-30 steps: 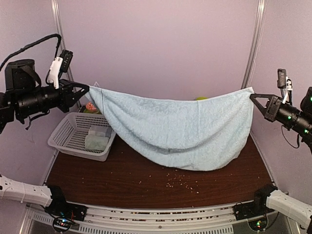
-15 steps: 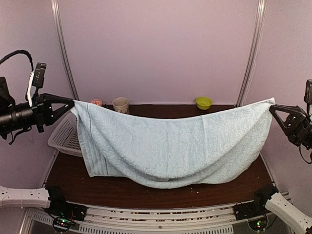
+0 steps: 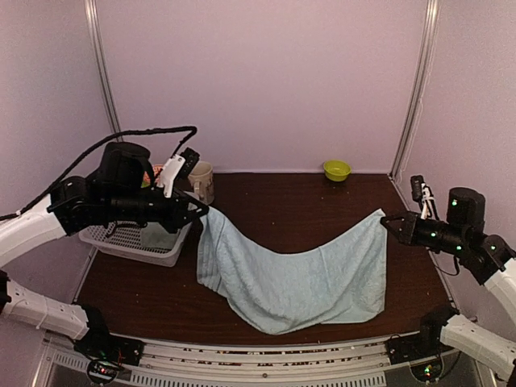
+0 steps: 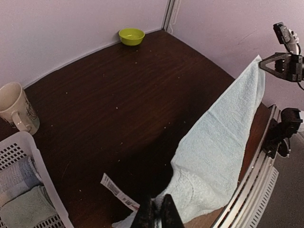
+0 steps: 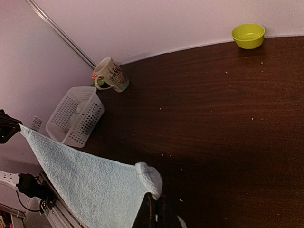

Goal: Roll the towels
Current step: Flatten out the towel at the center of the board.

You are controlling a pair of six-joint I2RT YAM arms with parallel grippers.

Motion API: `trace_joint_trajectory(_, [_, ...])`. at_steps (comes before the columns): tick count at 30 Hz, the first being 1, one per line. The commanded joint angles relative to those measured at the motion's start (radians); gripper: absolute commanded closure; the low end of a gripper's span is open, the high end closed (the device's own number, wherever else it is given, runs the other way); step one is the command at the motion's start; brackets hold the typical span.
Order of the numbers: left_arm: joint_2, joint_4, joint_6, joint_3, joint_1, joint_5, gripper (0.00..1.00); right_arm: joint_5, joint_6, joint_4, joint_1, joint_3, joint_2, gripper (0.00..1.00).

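Observation:
A plain light blue towel (image 3: 298, 274) hangs between my two grippers, its lower part resting on the dark table near the front edge. My left gripper (image 3: 201, 211) is shut on its left top corner, next to the basket. My right gripper (image 3: 387, 220) is shut on its right top corner. The left wrist view shows the towel (image 4: 223, 142) running from my fingers (image 4: 168, 216) to the right gripper, with a white care label (image 4: 118, 192) hanging out. The right wrist view shows the towel (image 5: 90, 175) pinched at my gripper (image 5: 154, 213). Folded towels, one pale green (image 4: 23, 209), lie in the basket.
A white mesh basket (image 3: 133, 242) stands at the left. A cream mug (image 3: 200, 179) stands behind it and a lime green bowl (image 3: 336, 169) at the back right. Pale walls with metal posts close in the table; crumbs lie scattered on it.
Both grippers have come down and inward from high at the sides. The towel, stretched wide in the air before, now sags lower with its bottom on the table.

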Motion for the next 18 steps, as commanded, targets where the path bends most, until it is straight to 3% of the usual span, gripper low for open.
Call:
trace_joint_trajectory(1, [0.105,0.083,0.000,0.062,0.018,-0.103,1.00,0.090,-0.024,0.109,0.000,0.007,0.084,1.00])
trace_joint_trajectory(9, [0.118,0.038,0.059,0.137,0.025,-0.095,1.00,-0.048,-0.071,0.049,0.005,0.139,0.191,1.00])
trace_joint_trajectory(18, [0.205,0.239,-0.154,-0.233,0.024,0.027,1.00,-0.084,0.082,0.147,0.037,-0.271,0.139,1.00])
